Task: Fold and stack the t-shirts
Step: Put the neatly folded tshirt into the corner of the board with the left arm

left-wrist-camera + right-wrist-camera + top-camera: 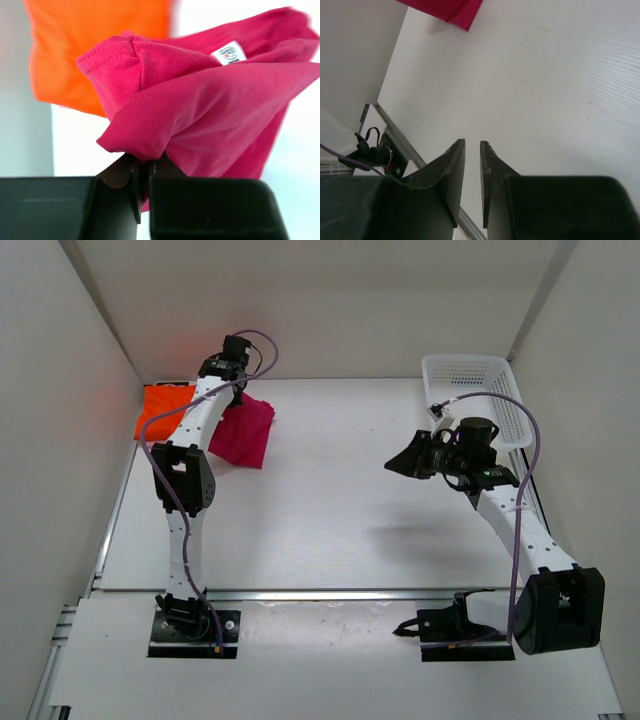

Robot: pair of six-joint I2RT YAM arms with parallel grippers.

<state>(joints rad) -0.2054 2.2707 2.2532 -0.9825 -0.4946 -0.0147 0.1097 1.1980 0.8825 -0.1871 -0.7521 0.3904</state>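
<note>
left gripper (145, 169) pinches the soft deep magenta fabric t-shirt (215, 115), bunched right above its jaws, beside the bright orange fabric t-shirt (95, 45)

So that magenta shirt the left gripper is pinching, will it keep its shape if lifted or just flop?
Probably floppy: the magenta shirt bunches into soft folds above the left gripper. It is likely light, as the knit looks thin and a narrow pinch grips it. If lifted, its loose end may drag over the orange shirt beside it.

Open table (330, 510) stretched left of the basket (500, 380); far left of it, the magenta shirt (245, 435) and orange shirt (162, 410) filled the corner, walls (60, 390) hemming three sides of the table.
</note>
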